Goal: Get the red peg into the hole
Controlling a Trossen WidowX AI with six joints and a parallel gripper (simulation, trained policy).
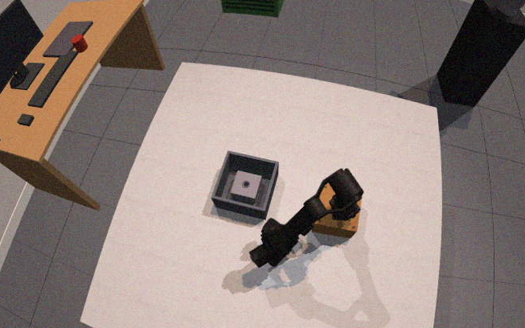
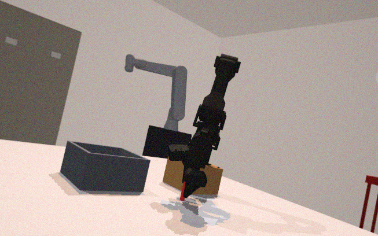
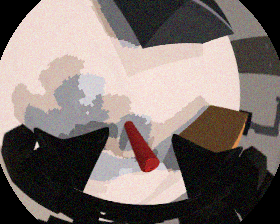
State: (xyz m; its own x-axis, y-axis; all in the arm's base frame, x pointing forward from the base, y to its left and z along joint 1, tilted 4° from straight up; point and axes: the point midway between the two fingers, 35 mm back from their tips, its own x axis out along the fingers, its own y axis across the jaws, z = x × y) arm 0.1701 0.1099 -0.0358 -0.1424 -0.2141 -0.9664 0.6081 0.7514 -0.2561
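The red peg (image 2: 183,190) (image 3: 139,146) stands upright on the table top, slightly tilted in the exterior view. It is hidden under the arm in the top view. My gripper (image 1: 262,260) (image 2: 186,195) (image 3: 141,133) is open and low around the peg. In the wrist view the peg shows between the two spread fingers, with space on both sides. The dark open box (image 1: 237,209) (image 2: 117,173) (image 3: 183,27) stands apart from the gripper. Inside it, in the top view, lies the pale plate (image 1: 237,187) with a small round hole near its middle.
The arm's orange-brown base block (image 1: 334,228) (image 2: 173,173) (image 3: 208,127) stands near the peg. The box's raised walls stand to the left of the arm in the exterior view. A wooden desk (image 1: 38,138) and a black pillar (image 1: 480,52) are beyond the white table top (image 1: 317,122).
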